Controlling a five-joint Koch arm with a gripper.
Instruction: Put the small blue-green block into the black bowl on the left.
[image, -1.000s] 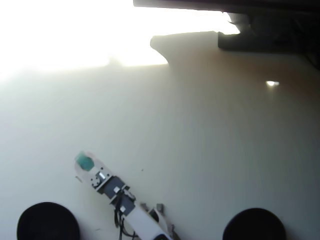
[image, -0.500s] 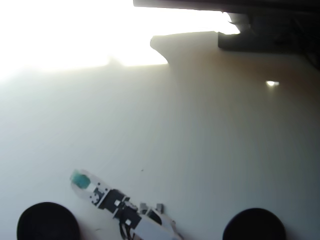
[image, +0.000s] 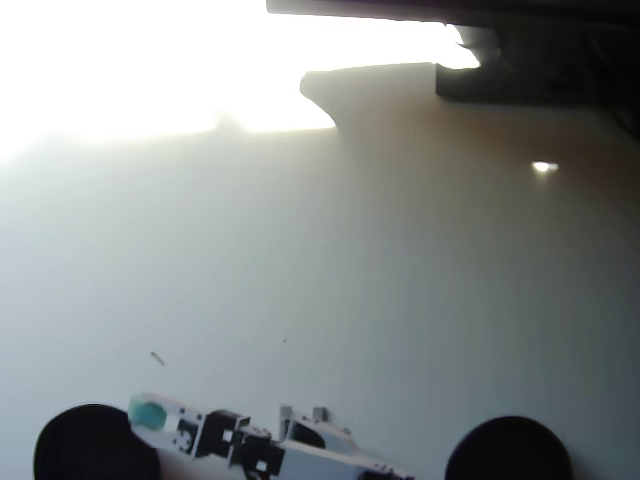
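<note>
In the overhead view the arm lies along the bottom edge, reaching left. My gripper (image: 148, 412) is shut on the small blue-green block (image: 150, 413), which shows between the white fingers. The gripper sits just right of the left black bowl (image: 85, 445), at its upper right rim. The bowl is cut off by the bottom edge of the view.
A second black bowl (image: 510, 450) sits at the bottom right. The white table (image: 350, 270) is washed out by glare at the top left. A dark object (image: 520, 60) and its shadow lie at the top right. A small speck (image: 157, 357) lies above the gripper.
</note>
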